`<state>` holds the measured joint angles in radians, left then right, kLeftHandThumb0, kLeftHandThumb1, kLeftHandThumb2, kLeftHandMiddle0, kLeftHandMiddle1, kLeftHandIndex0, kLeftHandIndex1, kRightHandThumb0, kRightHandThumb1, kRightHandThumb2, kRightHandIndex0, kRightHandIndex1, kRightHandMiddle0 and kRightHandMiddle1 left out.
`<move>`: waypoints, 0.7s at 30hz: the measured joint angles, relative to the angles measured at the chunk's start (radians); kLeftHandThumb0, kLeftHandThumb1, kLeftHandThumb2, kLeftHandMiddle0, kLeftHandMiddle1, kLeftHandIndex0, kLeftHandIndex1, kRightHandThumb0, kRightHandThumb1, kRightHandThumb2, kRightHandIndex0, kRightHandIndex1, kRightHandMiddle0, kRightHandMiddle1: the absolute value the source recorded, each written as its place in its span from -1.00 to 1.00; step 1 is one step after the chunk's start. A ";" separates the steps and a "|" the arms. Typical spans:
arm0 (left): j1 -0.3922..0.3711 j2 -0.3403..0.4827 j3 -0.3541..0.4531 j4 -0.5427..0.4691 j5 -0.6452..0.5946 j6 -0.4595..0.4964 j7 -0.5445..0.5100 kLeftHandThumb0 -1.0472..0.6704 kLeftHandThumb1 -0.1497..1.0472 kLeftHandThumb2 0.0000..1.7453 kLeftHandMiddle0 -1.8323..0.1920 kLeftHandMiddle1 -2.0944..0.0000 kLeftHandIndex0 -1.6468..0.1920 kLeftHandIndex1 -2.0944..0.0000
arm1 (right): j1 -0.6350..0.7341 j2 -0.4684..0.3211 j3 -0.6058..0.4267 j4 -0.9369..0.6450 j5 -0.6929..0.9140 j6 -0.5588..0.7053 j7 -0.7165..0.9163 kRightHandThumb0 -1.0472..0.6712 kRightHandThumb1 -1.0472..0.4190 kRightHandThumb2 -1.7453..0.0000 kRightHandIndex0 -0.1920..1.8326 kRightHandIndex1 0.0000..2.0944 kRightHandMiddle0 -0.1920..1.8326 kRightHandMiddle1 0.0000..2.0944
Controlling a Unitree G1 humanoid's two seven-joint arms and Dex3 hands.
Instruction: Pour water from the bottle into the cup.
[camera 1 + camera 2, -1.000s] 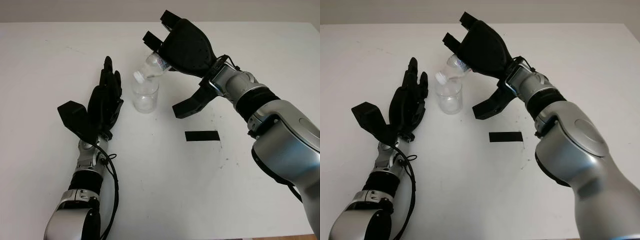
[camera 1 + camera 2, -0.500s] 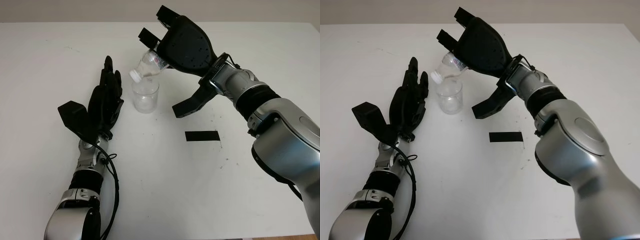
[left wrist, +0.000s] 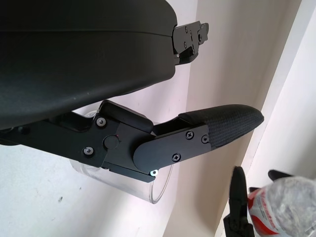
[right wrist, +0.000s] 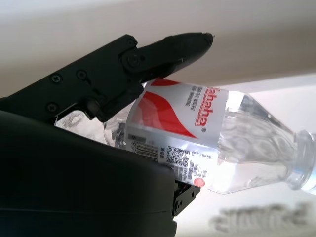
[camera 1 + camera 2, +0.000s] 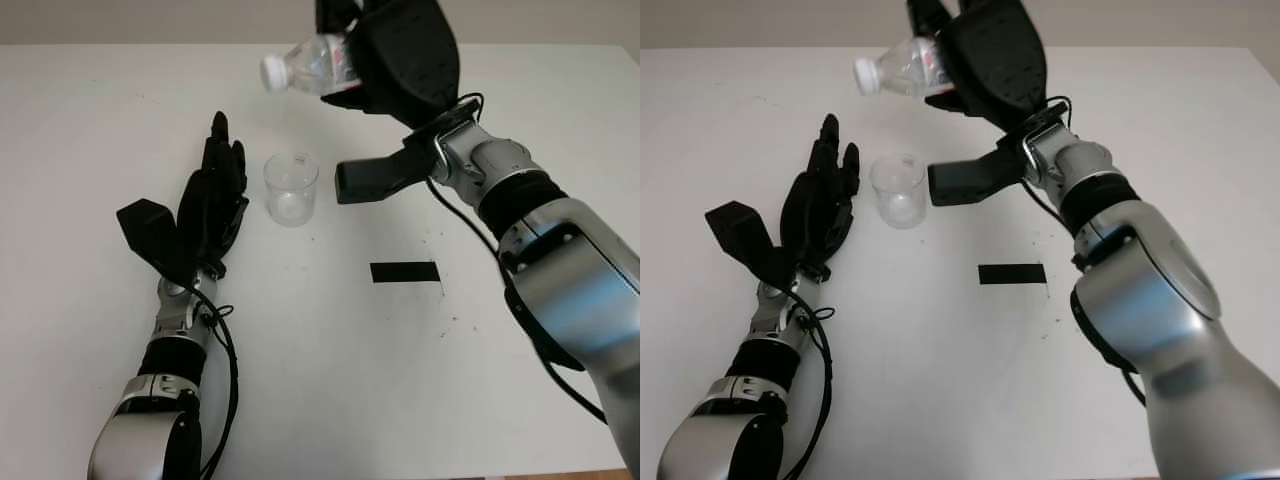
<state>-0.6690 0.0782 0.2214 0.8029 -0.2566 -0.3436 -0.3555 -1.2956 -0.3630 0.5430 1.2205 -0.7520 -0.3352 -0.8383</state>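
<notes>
White bench [image 5: 300, 350], seen from the head: a clear cup [image 5: 291, 187] stood upright on it, with a little liquid at the bottom, apart from both hands. The right hand [image 5: 400, 55] was raised near the bench's far edge, well above the cup, its fingers [image 4: 148, 59] clamped on a clear plastic bottle [image 5: 310, 68]. The bottle lay nearly level, its white-capped neck pointing toward the left side and its body passing into the black palm. One finger of that hand stuck out below the bottle, level with the cup's rim and just to its right. The right wrist view added what the head views did not: a red-and-white label [image 4: 173, 123] with a barcode and printed lettering round the bottle's middle, a finger laid across the label's upper edge, and clear water in the neck end. The left hand [image 5: 205, 210] was held open, just left of the cup and not touching it, fingertips pointing away from the robot. The left wrist view showed the cup's rim [image 3: 158, 187] behind one of that hand's fingers [image 3: 197, 136], and a corner of the bottle. A black strip of tape [image 5: 405, 271] lay flat on the bench to the right of the cup and nearer the robot. Nothing stood between cup and bottle.
</notes>
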 measured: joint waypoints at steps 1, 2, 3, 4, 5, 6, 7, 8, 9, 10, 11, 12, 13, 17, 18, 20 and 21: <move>-0.001 0.002 0.001 0.002 0.000 0.001 -0.004 -0.80 1.00 -0.17 1.00 1.00 1.00 1.00 | 0.020 0.002 -0.034 -0.012 0.040 -0.007 0.019 -0.31 -1.00 0.58 0.62 1.00 0.20 1.00; -0.003 0.004 0.001 0.005 0.000 0.002 -0.006 -0.80 1.00 -0.17 1.00 1.00 1.00 1.00 | 0.040 0.005 -0.068 -0.023 0.078 -0.016 0.037 -0.30 -1.00 0.58 0.62 1.00 0.21 1.00; -0.004 0.006 0.001 0.007 0.000 0.002 -0.009 -0.80 1.00 -0.17 1.00 1.00 1.00 1.00 | 0.058 0.008 -0.098 -0.035 0.114 -0.025 0.055 -0.27 -1.00 0.56 0.62 1.00 0.22 1.00; -0.005 0.010 0.001 0.008 0.000 0.002 -0.011 -0.80 1.00 -0.17 1.00 1.00 1.00 1.00 | 0.077 0.011 -0.126 -0.050 0.147 -0.036 0.079 -0.26 -1.00 0.54 0.61 1.00 0.22 1.00; -0.005 0.012 0.002 0.008 0.000 0.004 -0.011 -0.80 1.00 -0.17 1.00 1.00 1.00 1.00 | 0.094 0.013 -0.155 -0.067 0.183 -0.049 0.111 -0.25 -1.00 0.53 0.59 1.00 0.22 1.00; -0.005 0.015 0.002 0.008 0.000 0.005 -0.013 -0.80 1.00 -0.17 1.00 1.00 1.00 1.00 | 0.110 0.015 -0.182 -0.083 0.215 -0.059 0.144 -0.25 -1.00 0.52 0.58 1.00 0.21 1.00; -0.005 0.017 0.002 0.008 0.000 0.006 -0.015 -0.79 1.00 -0.17 1.00 1.00 1.00 1.00 | 0.125 0.019 -0.207 -0.099 0.244 -0.062 0.176 -0.26 -1.00 0.52 0.52 1.00 0.13 1.00; -0.006 0.019 0.002 0.010 0.000 0.006 -0.019 -0.79 1.00 -0.17 1.00 1.00 1.00 1.00 | 0.139 0.024 -0.232 -0.117 0.274 -0.062 0.204 -0.26 -1.00 0.52 0.49 1.00 0.10 1.00; -0.006 0.020 0.002 0.011 -0.001 0.006 -0.023 -0.79 1.00 -0.17 1.00 1.00 1.00 1.00 | 0.156 0.030 -0.260 -0.141 0.309 -0.061 0.235 -0.26 -1.00 0.52 0.48 1.00 0.11 1.00; -0.006 0.021 0.002 0.012 -0.001 0.006 -0.025 -0.79 1.00 -0.17 1.00 1.00 1.00 1.00 | 0.171 0.037 -0.285 -0.164 0.334 -0.059 0.260 -0.25 -1.00 0.51 0.48 1.00 0.13 1.00; -0.007 0.022 0.002 0.012 -0.001 0.007 -0.029 -0.79 1.00 -0.17 1.00 1.00 1.00 1.00 | 0.186 0.041 -0.307 -0.192 0.363 -0.057 0.289 -0.24 -1.00 0.50 0.50 1.00 0.15 1.00; -0.007 0.023 0.002 0.013 -0.001 0.008 -0.033 -0.78 1.00 -0.16 1.00 1.00 1.00 1.00 | 0.204 0.045 -0.332 -0.224 0.399 -0.053 0.330 -0.24 -1.00 0.50 0.53 1.00 0.22 1.00; -0.008 0.024 0.002 0.014 -0.001 0.009 -0.038 -0.78 1.00 -0.16 1.00 1.00 1.00 1.00 | 0.222 0.049 -0.356 -0.256 0.432 -0.049 0.370 -0.25 -1.00 0.51 0.53 1.00 0.24 1.00; -0.009 0.030 0.001 0.016 -0.001 0.010 -0.053 -0.79 1.00 -0.15 1.00 1.00 1.00 1.00 | 0.332 0.059 -0.439 -0.462 0.578 0.106 0.584 -0.28 -1.00 0.52 0.47 1.00 0.21 1.00; -0.009 0.031 0.001 0.016 -0.001 0.011 -0.055 -0.79 1.00 -0.15 1.00 1.00 1.00 1.00 | 0.366 0.060 -0.458 -0.533 0.620 0.184 0.650 -0.27 -1.00 0.53 0.45 1.00 0.19 1.00; -0.009 0.032 0.001 0.015 -0.001 0.012 -0.055 -0.78 1.00 -0.15 1.00 1.00 1.00 1.00 | 0.436 0.061 -0.489 -0.664 0.689 0.320 0.744 -0.27 -1.00 0.55 0.42 1.00 0.17 1.00; -0.009 0.032 0.001 0.015 0.000 0.013 -0.053 -0.78 1.00 -0.15 1.00 1.00 1.00 1.00 | 0.469 0.063 -0.504 -0.726 0.721 0.381 0.776 -0.26 -1.00 0.57 0.41 1.00 0.15 1.00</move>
<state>-0.6776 0.1102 0.2228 0.8174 -0.2571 -0.3307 -0.4085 -0.8262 -0.3004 0.0387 0.4950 -0.0310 0.0457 -0.0622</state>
